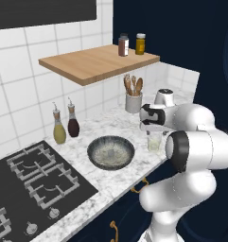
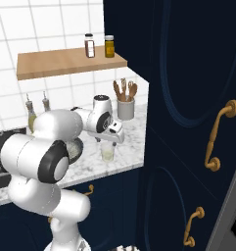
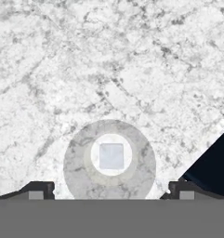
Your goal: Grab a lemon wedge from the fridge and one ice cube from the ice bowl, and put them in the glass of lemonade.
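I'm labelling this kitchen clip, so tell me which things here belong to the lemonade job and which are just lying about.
Belongs to the job:
glass of lemonade
ice cube, already in the glass
ice bowl
pincer, open above the glass

Just lying about:
crock of wooden spoons
two oil bottles by the hob
two spice jars on the wooden shelf
hob

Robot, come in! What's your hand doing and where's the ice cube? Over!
Tool open, hovering above the glass of lemonade. Ice cube in the glass, seen from straight above. Nothing blocking on the counter around it.
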Robot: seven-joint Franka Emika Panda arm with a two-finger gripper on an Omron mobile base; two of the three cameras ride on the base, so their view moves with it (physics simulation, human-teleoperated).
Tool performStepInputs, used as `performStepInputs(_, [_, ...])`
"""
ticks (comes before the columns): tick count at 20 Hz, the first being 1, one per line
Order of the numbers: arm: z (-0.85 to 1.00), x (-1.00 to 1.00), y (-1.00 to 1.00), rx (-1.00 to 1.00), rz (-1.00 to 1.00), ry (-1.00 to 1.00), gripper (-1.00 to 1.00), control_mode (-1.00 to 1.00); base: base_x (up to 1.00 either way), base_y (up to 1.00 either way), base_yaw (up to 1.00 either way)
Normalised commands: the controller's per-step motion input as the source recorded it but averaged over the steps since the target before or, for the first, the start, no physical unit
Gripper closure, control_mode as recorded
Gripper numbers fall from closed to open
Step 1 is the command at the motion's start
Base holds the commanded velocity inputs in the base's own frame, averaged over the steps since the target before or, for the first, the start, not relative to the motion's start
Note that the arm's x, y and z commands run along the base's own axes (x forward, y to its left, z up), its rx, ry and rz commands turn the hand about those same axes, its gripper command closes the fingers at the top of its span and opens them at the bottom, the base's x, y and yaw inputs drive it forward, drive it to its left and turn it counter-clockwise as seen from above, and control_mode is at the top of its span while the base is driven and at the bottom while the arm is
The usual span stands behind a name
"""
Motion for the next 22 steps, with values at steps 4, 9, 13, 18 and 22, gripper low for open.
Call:
performStepInputs(4, [0.21,-0.21,0.0,0.04,0.0,-0.12,-1.0,-1.0,0.0,0.0,0.0])
performStepInputs(9, [0.11,-0.25,-0.02,0.04,0.0,-0.1,-1.0,-1.0,0.0,0.0,0.0])
performStepInputs(13, [0.03,-0.81,0.0,0.02,0.0,-0.07,-1.0,-1.0,0.0,0.0,0.0])
performStepInputs(18, [0.53,-0.99,0.0,0.0,0.02,0.0,-1.0,-1.0,0.0,0.0,0.0])
performStepInputs(22, [0.55,-0.99,0.42,0.0,0.07,0.04,-1.0,-1.0,0.0,0.0,0.0])
